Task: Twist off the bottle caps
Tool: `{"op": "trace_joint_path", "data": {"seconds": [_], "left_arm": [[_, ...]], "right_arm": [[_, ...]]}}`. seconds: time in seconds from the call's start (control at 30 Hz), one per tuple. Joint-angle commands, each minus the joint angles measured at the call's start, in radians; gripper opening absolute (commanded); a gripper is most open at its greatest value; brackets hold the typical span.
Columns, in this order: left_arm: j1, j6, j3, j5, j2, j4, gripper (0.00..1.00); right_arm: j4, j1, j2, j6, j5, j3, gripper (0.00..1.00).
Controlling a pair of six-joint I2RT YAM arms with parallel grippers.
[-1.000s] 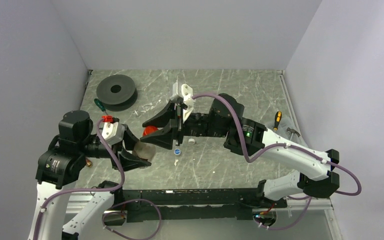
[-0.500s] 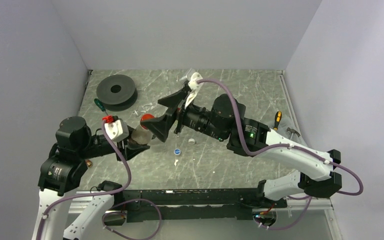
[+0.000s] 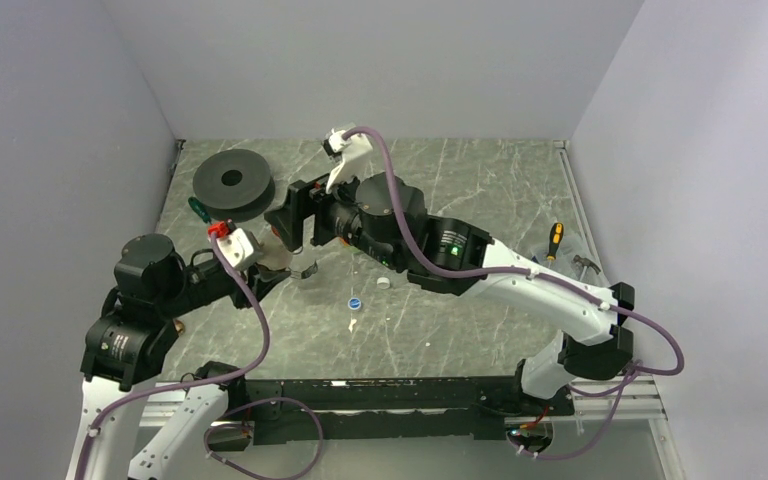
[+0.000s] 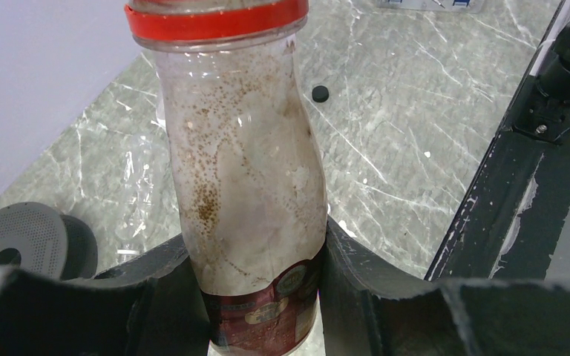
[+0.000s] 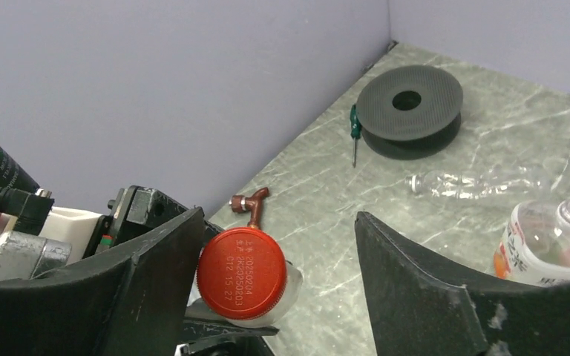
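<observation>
Left wrist cam: left gripper (image 4: 256, 297) is pinching the small bottle (image 4: 241, 170) low on the body, at the red-brown label, jaws tight on both sides. Bottle is held up off the desk (image 4: 386, 111), neck pointing away from the wrist, red cap (image 4: 215, 18) on.

Right wrist cam: right gripper (image 5: 280, 222) is spread wide around that cap, viewing it end-on. Cap sits right against one finger and the other finger is well apart, so it's off-centre w/ no grip yet.

Handling, my read:
- Bottle is thin clear plastic, only residue inside, so it's light. Walls will prob dent if squeezed hard.
- Label zone near the base looks stiffer, so the current hold is OK. But it's far from the cap, so I expect the body to twist or slip in the jaws once torque goes on.
- Cap is rigid plastic, flat top. Can't tell if the rim is ribbed.
- Take it across the rim, both fingers on opposite sides, wrist axis in line w/ the neck. I'd centre before closing, else the cap gets shoved sideways.

Top cam: blue cap (image 3: 356, 303) and white cap (image 3: 384, 283) lie loose on the desk. Black cap (image 4: 320, 93) is also loose, seen from the left wrist. Big labelled bottle (image 5: 542, 248) shows an open mouth. So I judge the red one is the cap left to do.
</observation>
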Motion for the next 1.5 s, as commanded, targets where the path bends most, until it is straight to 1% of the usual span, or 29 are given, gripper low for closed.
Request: {"op": "trace_joint_path", "data": {"seconds": [0.0,0.1,0.13,0.2,0.23,0.27,0.33,0.37,0.43,0.57,0.63,0.73,0.83,0.9,1.0,1.1,1.17,1.3,1.37,1.47], "left_arm": [[0.002,0.016,-0.003,-0.012,-0.013,0.04,0.14],[0.002,0.014,-0.008,-0.012,-0.013,0.046,0.14],[0.002,0.013,-0.009,-0.012,-0.012,0.047,0.14],[0.002,0.01,-0.009,-0.012,-0.008,0.047,0.14],[0.002,0.009,-0.008,-0.013,-0.008,0.047,0.14],[0.002,0.01,-0.008,-0.014,-0.008,0.046,0.14],[0.002,0.014,-0.008,-0.017,-0.009,0.047,0.13],[0.002,0.014,-0.009,-0.02,-0.007,0.047,0.13],[0.002,0.012,-0.007,-0.024,-0.005,0.047,0.13],[0.002,0.006,-0.006,-0.02,-0.004,0.052,0.13],[0.002,0.007,-0.005,-0.02,-0.003,0.052,0.13],[0.002,0.005,-0.001,-0.02,0.004,0.052,0.13],[0.002,0.002,0.001,-0.019,0.006,0.055,0.13],[0.002,0.002,-0.001,-0.02,0.006,0.057,0.13],[0.002,0.0,0.0,-0.021,0.007,0.058,0.13],[0.002,0.0,0.004,-0.018,0.009,0.057,0.12],[0.002,-0.002,0.005,-0.015,0.008,0.057,0.13],[0.002,-0.016,0.01,0.003,0.009,0.055,0.12],[0.002,-0.016,0.019,0.05,0.009,0.047,0.12],[0.002,-0.021,0.039,0.177,0.007,0.026,0.12]], "right_arm": [[0.003,0.005,-0.009,0.028,0.026,0.028,0.73],[0.027,0.005,-0.011,0.033,0.006,0.015,0.62],[0.03,0.005,-0.011,0.037,0.002,0.014,0.57],[0.031,0.005,-0.008,0.04,-0.005,0.014,0.53],[0.028,0.005,-0.004,0.042,-0.012,0.016,0.54],[0.024,0.005,-0.001,0.042,-0.02,0.018,0.58],[0.024,0.005,0.002,0.048,-0.031,0.015,0.69],[0.024,0.005,0.002,0.052,-0.03,0.012,0.71],[0.023,0.005,0.002,0.058,-0.024,0.008,0.7],[0.028,0.003,-0.002,0.061,-0.019,-0.001,0.6],[0.029,0.003,-0.006,0.06,-0.021,-0.003,0.57],[0.013,0.003,0.001,0.05,-0.032,0.013,0.57],[-0.002,0.003,0.009,0.047,-0.037,0.022,0.64],[0.001,0.003,0.006,0.048,-0.037,0.016,0.63],[0.008,0.002,0.001,0.05,-0.034,0.007,0.52],[0.012,0.0,-0.004,0.05,-0.029,0.003,0.37],[0.021,-0.003,-0.012,0.047,-0.038,-0.002,0.3],[0.037,-0.008,-0.027,0.016,-0.086,-0.01,0.23],[0.072,-0.014,-0.051,-0.03,-0.19,-0.033,0.21],[0.131,-0.024,-0.109,-0.139,-0.38,-0.082,0.21]]}}
